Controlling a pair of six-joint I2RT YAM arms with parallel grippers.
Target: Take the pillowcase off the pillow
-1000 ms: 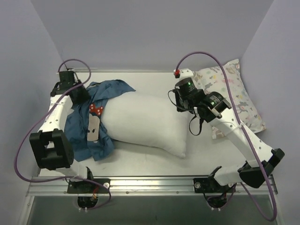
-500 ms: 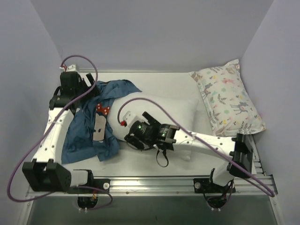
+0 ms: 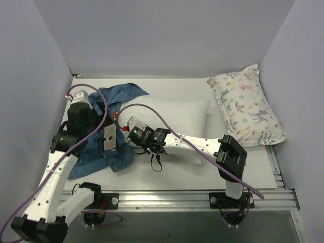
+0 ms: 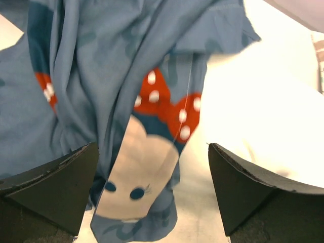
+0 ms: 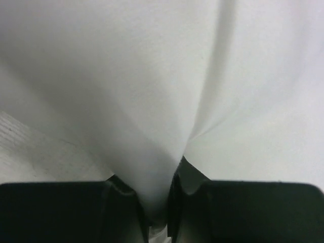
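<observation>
**Right arm crossed to the pillow's left end; left jaws let go — cover mostly off**

Moved since one second ago: the right arm has been swung from beside the printed pillow (image 3: 248,106) across to the left end of the pillow. The left arm has been drawn back from the far-left corner, and its jaws have been opened.

1. Pillow (image 3: 177,119): plump, plain white, laid across the middle of the table (image 3: 167,85). Most of its length is bare. Its left end meets the bunched fabric, and it cannot be told whether that end is still tucked inside.
2. Pillowcase (image 3: 96,154): teal-blue, crumpled in a heap at the pillow's left end, with the white-and-red patch (image 4: 147,167) turned up. It is judged largely stripped. What appears left is the last separation of cover from pillow.
3. Right gripper (image 5: 157,207): closed tight on a pinched ridge of the pillow's white fabric, close to the edge of the pillowcase. The pillow is thus held at that end.
4. Left gripper (image 4: 152,157): jaws spread wide, nothing held. It is poised over the patch and the folds around it, with no contact to be made out.
</observation>
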